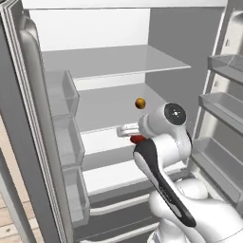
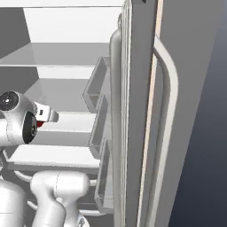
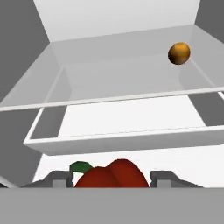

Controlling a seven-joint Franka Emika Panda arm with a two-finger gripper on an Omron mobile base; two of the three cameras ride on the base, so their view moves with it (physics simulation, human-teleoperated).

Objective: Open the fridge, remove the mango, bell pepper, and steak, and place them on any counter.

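Gripper inside the open fridge, apparently around something red, beside door bins.

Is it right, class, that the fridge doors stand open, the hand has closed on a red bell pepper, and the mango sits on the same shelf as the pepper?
Not quite. The mango sits on a higher shelf than the bell pepper; the hand view shows it. The fridge is open, and the hand does hold the pepper.

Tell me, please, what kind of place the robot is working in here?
Most likely a kitchen, at an open fridge. Its white inside has shelves and door bins; a mango sits on one shelf, and the gripper has a red bell pepper between its fingers.
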